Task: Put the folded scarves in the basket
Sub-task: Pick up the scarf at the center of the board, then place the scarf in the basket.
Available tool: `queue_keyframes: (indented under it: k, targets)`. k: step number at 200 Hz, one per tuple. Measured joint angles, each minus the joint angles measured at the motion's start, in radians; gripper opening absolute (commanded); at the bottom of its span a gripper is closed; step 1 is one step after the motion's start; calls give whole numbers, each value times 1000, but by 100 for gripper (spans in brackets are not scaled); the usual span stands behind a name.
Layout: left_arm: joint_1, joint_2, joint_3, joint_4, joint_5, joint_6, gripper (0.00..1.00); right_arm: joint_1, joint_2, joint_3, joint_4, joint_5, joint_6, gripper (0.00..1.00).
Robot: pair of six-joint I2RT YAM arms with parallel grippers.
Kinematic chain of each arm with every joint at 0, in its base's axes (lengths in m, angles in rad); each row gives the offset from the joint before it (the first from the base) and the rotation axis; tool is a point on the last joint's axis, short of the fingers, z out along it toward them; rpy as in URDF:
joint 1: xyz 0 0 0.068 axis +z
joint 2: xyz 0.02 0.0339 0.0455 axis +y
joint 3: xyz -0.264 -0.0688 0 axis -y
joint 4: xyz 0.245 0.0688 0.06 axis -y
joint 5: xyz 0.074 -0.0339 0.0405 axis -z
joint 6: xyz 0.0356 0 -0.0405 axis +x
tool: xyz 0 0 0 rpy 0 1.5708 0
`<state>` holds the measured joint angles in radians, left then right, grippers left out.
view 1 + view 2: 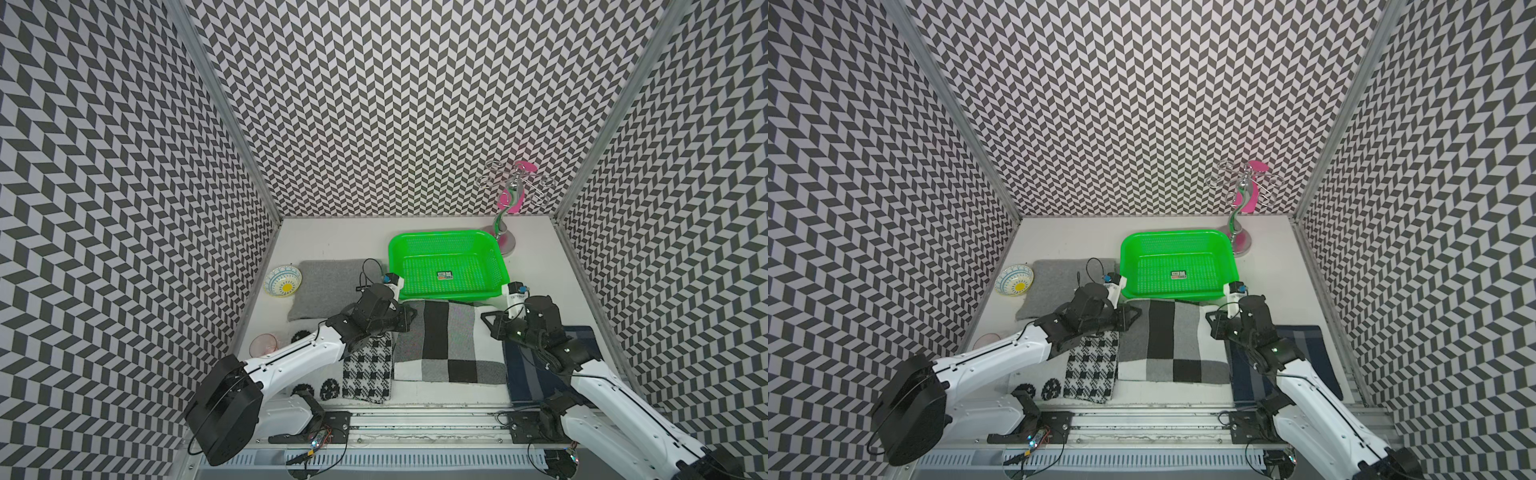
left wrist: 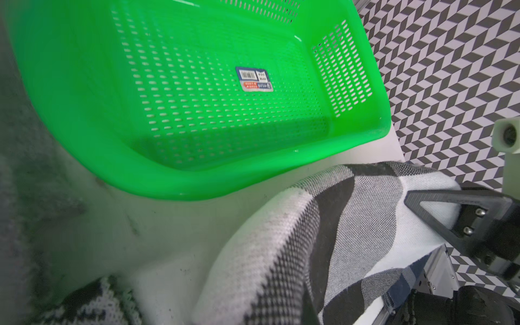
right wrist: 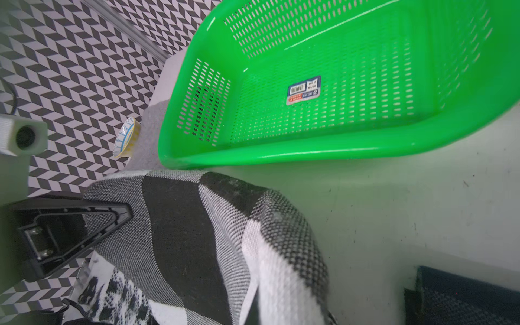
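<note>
Pinching the folded scarf (image 1: 449, 340) at its 10 o'clock corner with the left fingers (image 1: 405, 320), closed narrow on the knit. Same at the 2 o'clock corner with the right fingers (image 1: 492, 324), also closed narrow on it. From the left wrist view, right fingers (image 2: 484, 225) over the scarf's white end (image 2: 281, 239). From the right wrist view, left fingers (image 3: 112, 209) over its gray end (image 3: 183, 225). Gray, black and white blocks on the scarf. Far edge humped up in both wrist views, near part flat on the worktop (image 1: 332, 237). Scarf outside the basket (image 1: 446, 239): bright green, perforated, just beside the scarf's far edge at 12 o'clock, sticker (image 1: 444, 275) on its floor. Touching the scarf at 9 o'clock, a houndstooth cloth (image 1: 368, 374). At 3 o'clock, under the right arm, a navy striped cloth (image 1: 528, 382). At 10 o'clock, a gray pad (image 1: 328, 291) with a patterned bowl (image 1: 283, 281) on its 9 o'clock edge. At 9 o'clock, well apart, a pink glass (image 1: 264, 344). At 1 o'clock, just past the basket, a chrome stand (image 1: 505, 232).
</note>
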<state>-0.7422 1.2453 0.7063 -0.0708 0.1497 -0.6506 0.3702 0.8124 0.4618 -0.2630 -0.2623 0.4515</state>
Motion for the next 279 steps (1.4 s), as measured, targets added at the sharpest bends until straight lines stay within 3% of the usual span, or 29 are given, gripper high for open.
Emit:
queue_keyframes:
  k: [86, 169, 232, 279]
  targets:
    - [0, 33, 248, -88, -57, 74, 0, 0, 40, 215, 7, 97, -53, 0]
    - [78, 135, 431, -93, -52, 85, 0, -68, 263, 430, 70, 147, -143, 0]
    - [177, 307, 595, -71, -5, 105, 0, -140, 459, 559, 165, 117, -181, 0]
    - [235, 436, 624, -18, 24, 108, 0, -172, 605, 579, 249, 78, -183, 0]
